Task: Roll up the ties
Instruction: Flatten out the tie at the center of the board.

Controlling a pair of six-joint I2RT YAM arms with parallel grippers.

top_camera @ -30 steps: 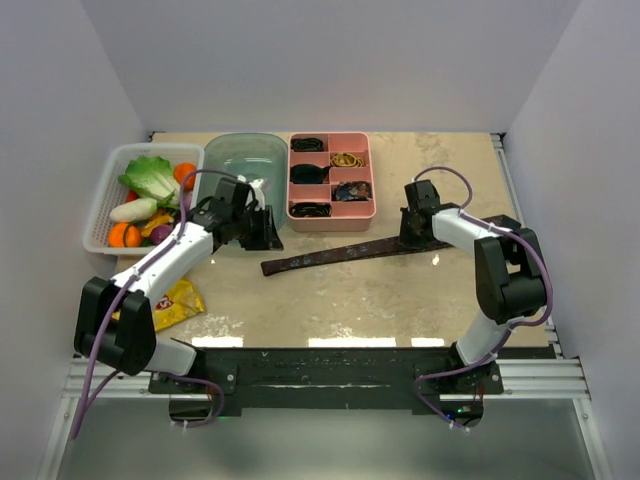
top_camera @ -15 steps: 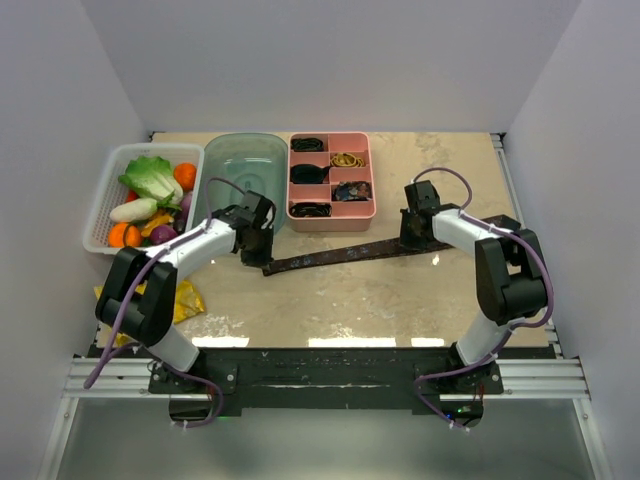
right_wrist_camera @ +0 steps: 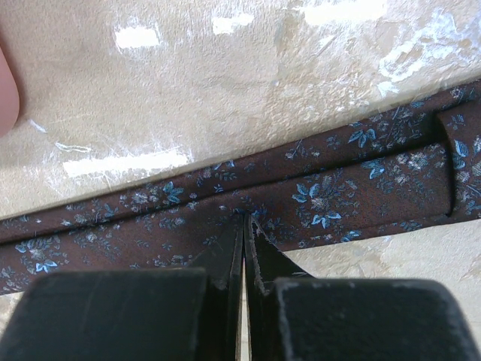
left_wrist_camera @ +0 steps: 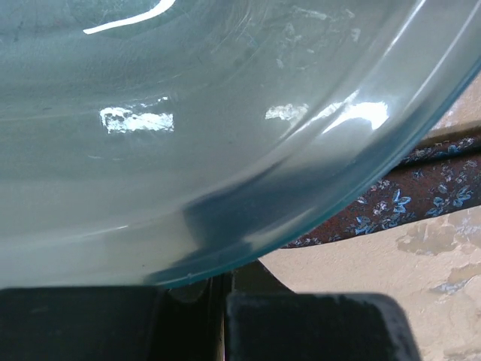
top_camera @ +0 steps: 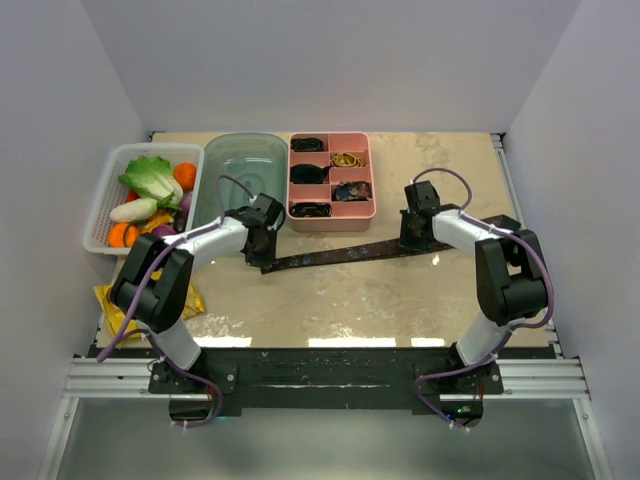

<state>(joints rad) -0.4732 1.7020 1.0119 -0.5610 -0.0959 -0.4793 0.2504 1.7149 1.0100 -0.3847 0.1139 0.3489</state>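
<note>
The brown-maroon tie (top_camera: pixel 345 254), sprinkled with small blue flowers, lies flat on the table (top_camera: pixel 400 300), stretched from my left gripper (top_camera: pixel 262 250) across to my right gripper (right_wrist_camera: pixel 245 222). The right jaws are pressed together on the tie's near edge, with the fabric running crosswise just past their tips. The left jaws look pressed together too, but their tips vanish under the rim of the clear teal bowl (left_wrist_camera: pixel 188 135) ahead of them, so I cannot tell whether they grip anything. The tie passes just right of them. A pink divided tray (top_camera: pixel 331 175) sits beyond and between the two pairs of jaws
</note>
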